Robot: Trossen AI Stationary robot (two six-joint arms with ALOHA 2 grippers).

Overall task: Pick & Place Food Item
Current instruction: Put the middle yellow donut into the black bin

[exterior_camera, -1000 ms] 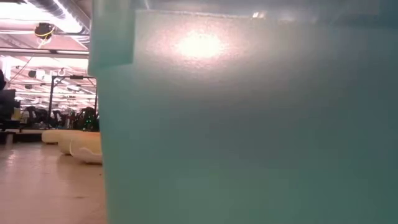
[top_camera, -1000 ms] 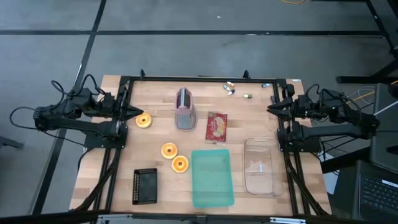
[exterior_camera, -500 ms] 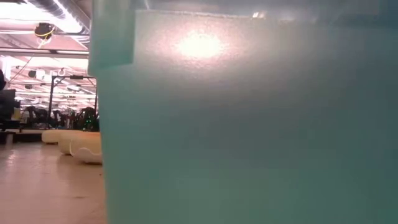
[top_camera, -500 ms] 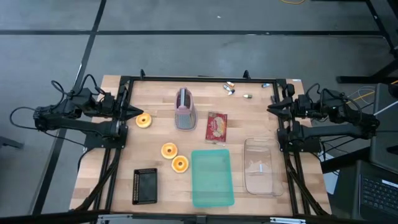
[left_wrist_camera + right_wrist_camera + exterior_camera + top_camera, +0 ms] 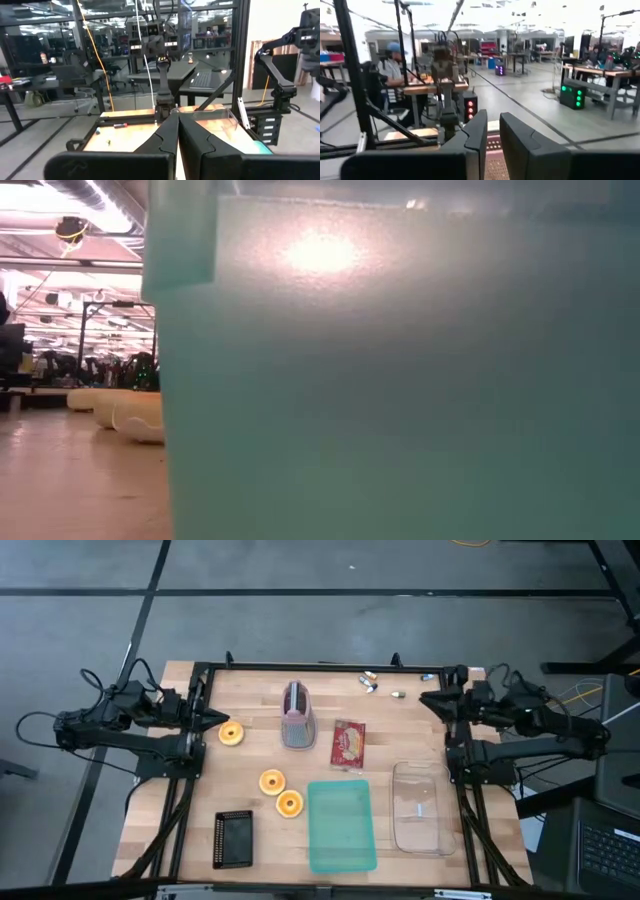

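Note:
Three orange ring-shaped food items lie flat on the wooden table: one (image 5: 231,734) just in front of my left gripper (image 5: 217,720), two more (image 5: 271,781) (image 5: 289,803) nearer the front. A red snack packet (image 5: 348,743) lies mid-table. My left gripper (image 5: 175,117) is shut and level at the left edge, with nothing in it. My right gripper (image 5: 423,699) hangs at the right edge near the far corner; its fingers (image 5: 493,125) stand a narrow gap apart with nothing between them.
A pink-grey basket (image 5: 298,715) stands mid-table at the back. A teal tray (image 5: 341,825) and a clear container (image 5: 416,807) sit at the front right, and the tray's wall (image 5: 400,380) fills the low view. A black item (image 5: 233,838) lies front left. Small bits (image 5: 370,683) lie by the far edge.
My right gripper has reached a little out over the table and swung toward the far edge, tipping slightly upward. Its finger gap looks unchanged. Nothing on the table has moved.

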